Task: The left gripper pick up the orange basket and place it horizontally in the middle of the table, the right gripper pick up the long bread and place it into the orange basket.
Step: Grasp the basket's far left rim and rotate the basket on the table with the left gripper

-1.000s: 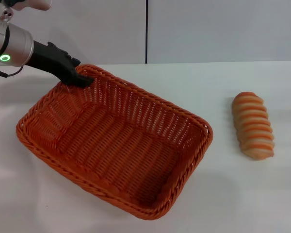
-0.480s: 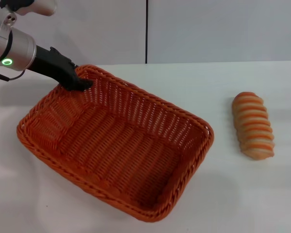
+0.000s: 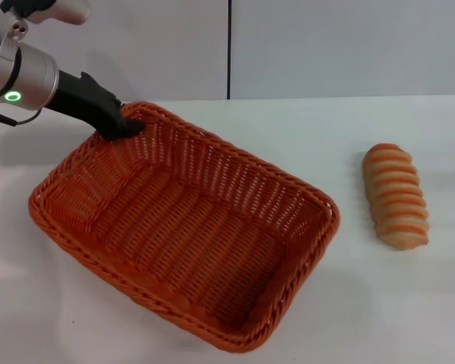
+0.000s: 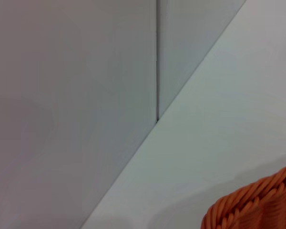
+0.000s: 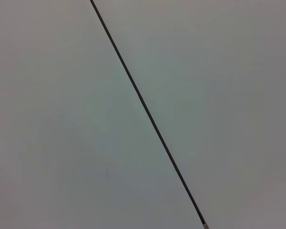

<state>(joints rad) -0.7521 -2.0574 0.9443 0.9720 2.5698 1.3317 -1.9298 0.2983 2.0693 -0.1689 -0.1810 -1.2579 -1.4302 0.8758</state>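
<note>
head view, from the left of the frame: the left pincer (image 3: 127, 126), a black two-fingered claw on a silver wrist with a green light ring, sits at the upper left, clenched on the far rim corner of the large rectangular orange wicker basket (image 3: 182, 227). that basket fills the left and centre of the frame on the plain white table (image 3: 303, 129). its long axis runs diagonally, from upper left down to lower right, so it is not horizontal. the first step looks under way but unfinished: the basket is gripped, not turned square, and seems left of the middle. at the right of the frame the oblong tan long bread (image 3: 396, 196) with orange-brown ridges lies on the table, well apart from the basket, its long axis running nearly top to bottom. the bread step is untouched; the right pincer is not in view.
</note>
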